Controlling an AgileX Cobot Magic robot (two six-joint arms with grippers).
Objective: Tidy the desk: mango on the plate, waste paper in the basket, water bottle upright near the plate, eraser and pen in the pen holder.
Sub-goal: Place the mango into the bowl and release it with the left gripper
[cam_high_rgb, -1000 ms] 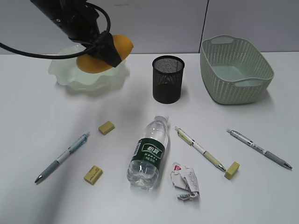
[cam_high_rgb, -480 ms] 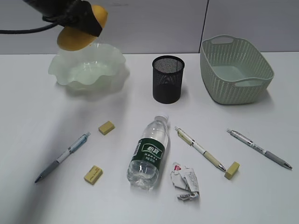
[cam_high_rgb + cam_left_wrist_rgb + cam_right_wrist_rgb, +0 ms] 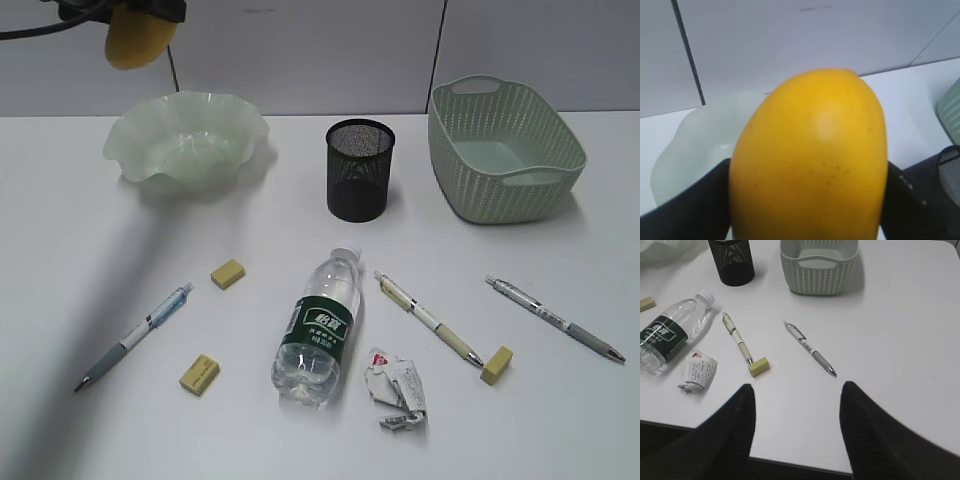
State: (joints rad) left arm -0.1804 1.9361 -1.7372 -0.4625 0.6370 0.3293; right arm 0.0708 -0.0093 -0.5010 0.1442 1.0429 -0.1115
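The left gripper (image 3: 135, 12) was raised at the upper left of the frame, above the plate (image 3: 186, 140), its wide-set fingers (image 3: 685, 210) clamped on the mango (image 3: 810, 160). The right gripper (image 3: 796, 405) was held high over the desk (image 3: 100, 260), fingers parted and empty. The mango was smooth, oval and yellow-orange. The plate was pale green, translucent and ruffled. The holder (image 3: 360, 170) was black mesh, and the basket (image 3: 505, 150) woven-patterned. The desk was plain white before a grey wall.
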